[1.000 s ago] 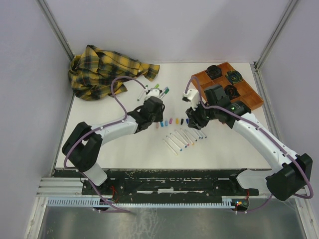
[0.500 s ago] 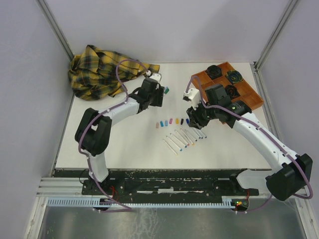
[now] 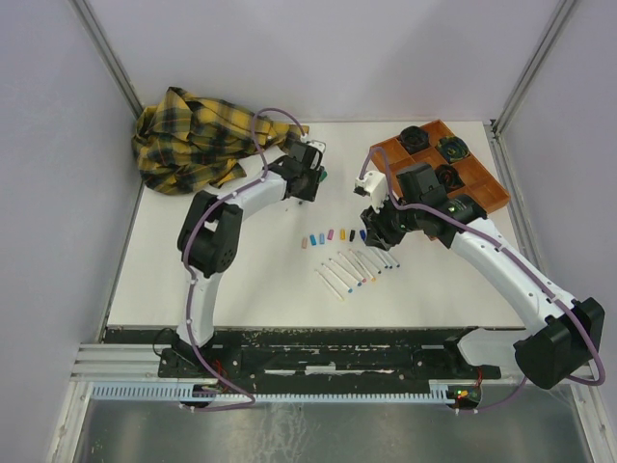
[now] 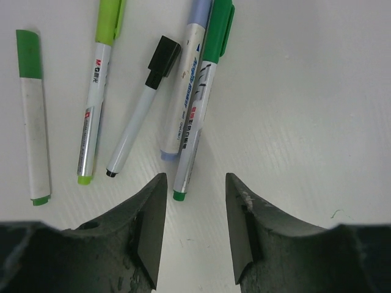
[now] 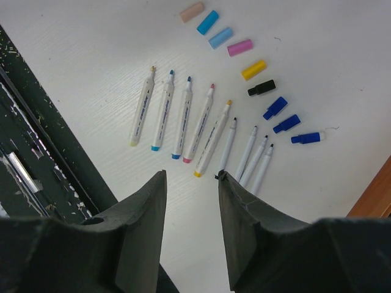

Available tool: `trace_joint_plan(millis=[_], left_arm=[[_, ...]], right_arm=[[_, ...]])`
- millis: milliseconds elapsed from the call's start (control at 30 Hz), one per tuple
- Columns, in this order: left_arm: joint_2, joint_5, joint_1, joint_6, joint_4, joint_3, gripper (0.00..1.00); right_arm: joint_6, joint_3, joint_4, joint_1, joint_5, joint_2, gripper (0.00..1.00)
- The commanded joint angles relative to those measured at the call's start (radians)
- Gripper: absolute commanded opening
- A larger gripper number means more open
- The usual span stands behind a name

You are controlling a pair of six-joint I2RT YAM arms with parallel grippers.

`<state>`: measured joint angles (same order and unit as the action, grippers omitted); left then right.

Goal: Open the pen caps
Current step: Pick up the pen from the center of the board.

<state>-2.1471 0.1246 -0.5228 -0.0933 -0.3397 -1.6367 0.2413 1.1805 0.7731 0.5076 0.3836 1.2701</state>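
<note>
Risk: left gripper (image 4: 194,183), parted & empty, over pens (image 4: 91,104) w/ caps (image 4: 218,27) on by table's (image 3: 260,280) far edge; two touch, so it may pinch both. Right gripper (image 5: 192,180), parted, empty, above loose caps (image 5: 240,47) mid-table.

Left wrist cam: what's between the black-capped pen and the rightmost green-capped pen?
One pale-blue-capped pen, lying right alongside the rightmost green-capped pen. The left wrist view shows it.

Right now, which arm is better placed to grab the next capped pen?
Left. The left claw hovers open right over the still-capped pens at the far side. The right claw hovers open over uncapped barrels and loose caps, with nothing there left to open.
</note>
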Motion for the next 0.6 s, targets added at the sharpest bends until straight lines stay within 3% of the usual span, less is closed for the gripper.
trace_joint_plan(millis=[0, 567], left_arm=[[-0.043, -0.021, 0.017, 0.068, -0.053, -0.097, 0.49], [-0.118, -0.088, 0.033, 0.069, -0.099, -0.152, 0.34]], right_arm=[[0.016, 0.004, -0.022, -0.005, 0.005, -0.026, 0.47], [0.017, 0.004, -0.022, -0.005, 0.005, -0.021, 0.47]])
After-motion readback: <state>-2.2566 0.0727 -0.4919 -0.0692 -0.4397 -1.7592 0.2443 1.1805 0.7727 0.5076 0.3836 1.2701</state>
